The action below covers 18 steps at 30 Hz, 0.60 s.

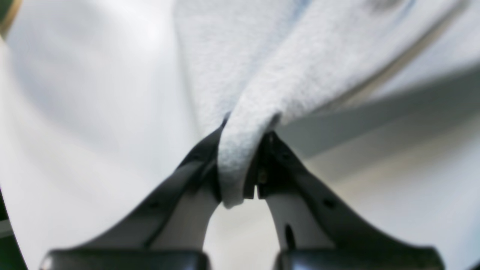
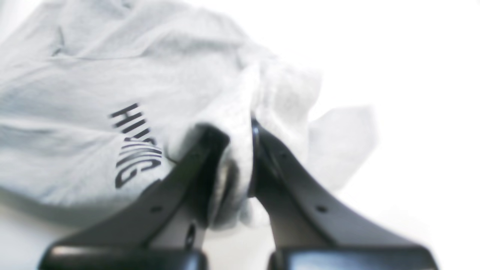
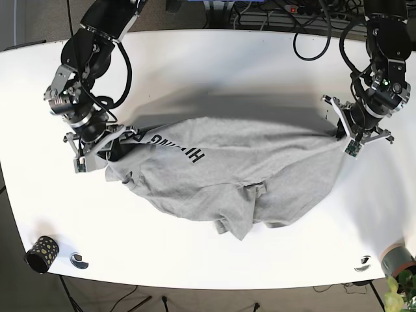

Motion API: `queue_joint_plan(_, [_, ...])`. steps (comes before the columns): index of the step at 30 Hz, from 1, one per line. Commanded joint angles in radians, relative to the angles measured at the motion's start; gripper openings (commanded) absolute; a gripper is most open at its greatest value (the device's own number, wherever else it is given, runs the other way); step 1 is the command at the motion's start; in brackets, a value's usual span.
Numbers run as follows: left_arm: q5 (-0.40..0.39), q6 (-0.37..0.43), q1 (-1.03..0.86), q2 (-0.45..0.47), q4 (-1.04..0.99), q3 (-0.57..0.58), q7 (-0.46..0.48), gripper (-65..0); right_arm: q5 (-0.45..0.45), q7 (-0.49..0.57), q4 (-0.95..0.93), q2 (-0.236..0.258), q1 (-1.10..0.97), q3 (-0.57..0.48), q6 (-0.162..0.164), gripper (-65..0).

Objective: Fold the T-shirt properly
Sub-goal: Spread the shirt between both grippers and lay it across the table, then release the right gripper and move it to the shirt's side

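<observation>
- The T-shirt [image 3: 240,175] is sagging mid-table, stretched from nine to three o'clock.
- The left gripper [image 1: 240,168] and right gripper [image 2: 234,161] are each pinching its cloth.
- Pulling harder is risking the thin left pinch slipping free.

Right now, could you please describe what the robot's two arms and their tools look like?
Both arms are black, built of rounded jointed segments, with black cables looping alongside them. The left tool and right tool have light grey-white bracket parts at the wrist. Up close, each tool carries two black, curved fingers tapering to narrow tips, with small holes.
</observation>
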<state>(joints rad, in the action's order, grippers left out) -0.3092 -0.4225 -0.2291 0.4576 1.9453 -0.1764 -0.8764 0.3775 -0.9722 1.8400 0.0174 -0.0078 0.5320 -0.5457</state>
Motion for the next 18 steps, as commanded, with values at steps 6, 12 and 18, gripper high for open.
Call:
queue_joint_plan(6, [-0.012, -0.005, -0.146, 0.014, 0.045, -0.097, 0.024, -64.9, 0.065, -0.024, 0.036, -0.041, -0.076, 0.098, 0.002, -65.0])
queue_joint_plan(12, [-0.012, -0.094, -0.232, 0.011, 0.045, -0.127, 0.024, -65.0, 0.133, -0.041, 0.036, -0.060, -0.154, 0.147, 0.003, -65.0])
queue_joint_plan(18, [-0.008, -0.187, -0.286, -0.035, 0.045, -0.202, 0.026, -64.6, 0.193, -0.041, 0.036, -0.061, -0.245, 0.145, 0.005, -65.0])
